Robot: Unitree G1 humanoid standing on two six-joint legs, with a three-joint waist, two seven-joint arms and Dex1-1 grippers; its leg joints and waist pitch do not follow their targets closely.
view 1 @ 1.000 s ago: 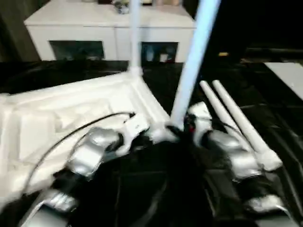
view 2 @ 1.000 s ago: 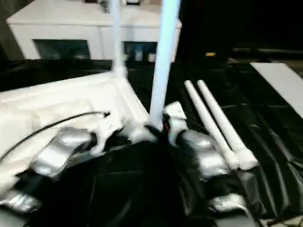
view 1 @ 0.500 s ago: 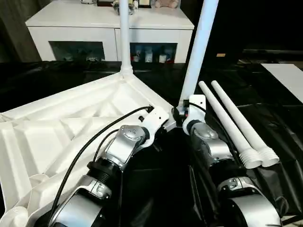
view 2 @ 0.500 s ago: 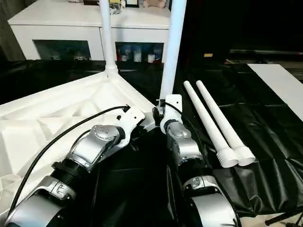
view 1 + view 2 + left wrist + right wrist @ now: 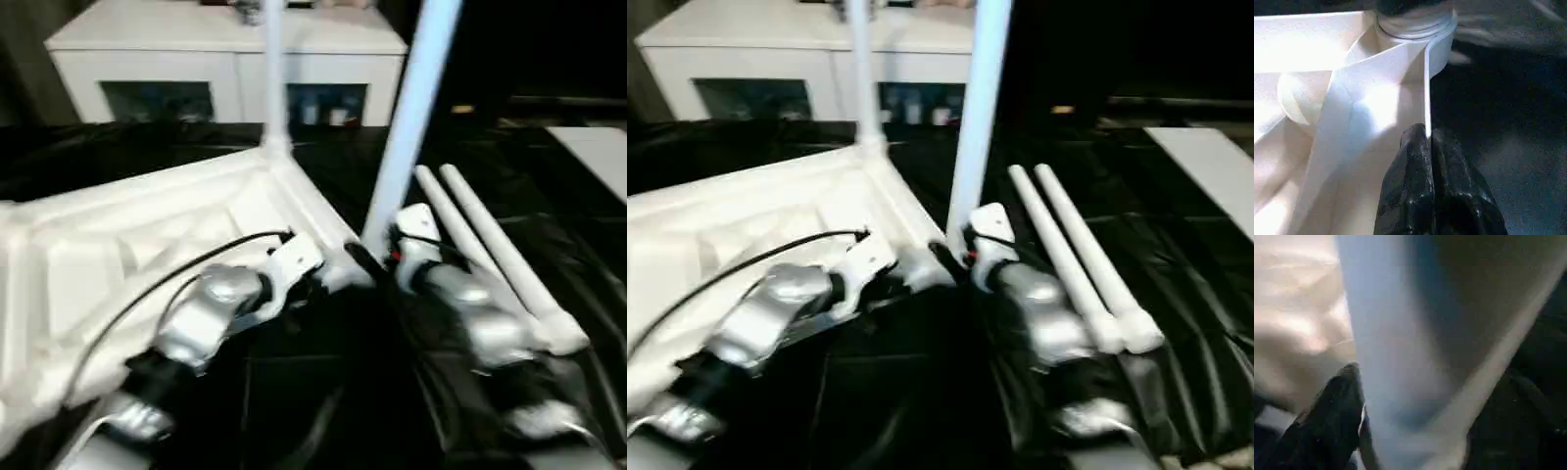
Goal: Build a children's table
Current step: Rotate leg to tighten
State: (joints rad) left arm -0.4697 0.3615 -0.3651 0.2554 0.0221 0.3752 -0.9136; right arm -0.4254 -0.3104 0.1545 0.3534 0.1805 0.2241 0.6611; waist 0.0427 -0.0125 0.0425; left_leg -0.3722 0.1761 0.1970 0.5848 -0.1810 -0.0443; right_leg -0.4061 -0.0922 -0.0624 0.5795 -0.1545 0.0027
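The white tabletop (image 5: 147,235) lies ribbed side up on the black-draped table. One white leg (image 5: 273,78) stands in its far corner socket and another leg (image 5: 409,117) stands in the near corner socket (image 5: 1418,29). Two more legs (image 5: 490,245) lie side by side to the right. My left gripper (image 5: 1427,139) is shut on the thin rim of the tabletop just beside the near socket. My right gripper (image 5: 377,257) is at the foot of the near upright leg (image 5: 1400,357), open around it, one black finger (image 5: 1342,406) beside the tube.
A white cabinet (image 5: 225,59) with glass doors stands behind the table. A pale flat board (image 5: 598,147) lies at the far right. Black cloth (image 5: 323,411) covers the table in front of the tabletop, between my forearms.
The head camera has jolted, so the whole picture has shifted. The right gripper's jaws now stand wider around the near leg's foot. The left gripper keeps its hold on the rim.
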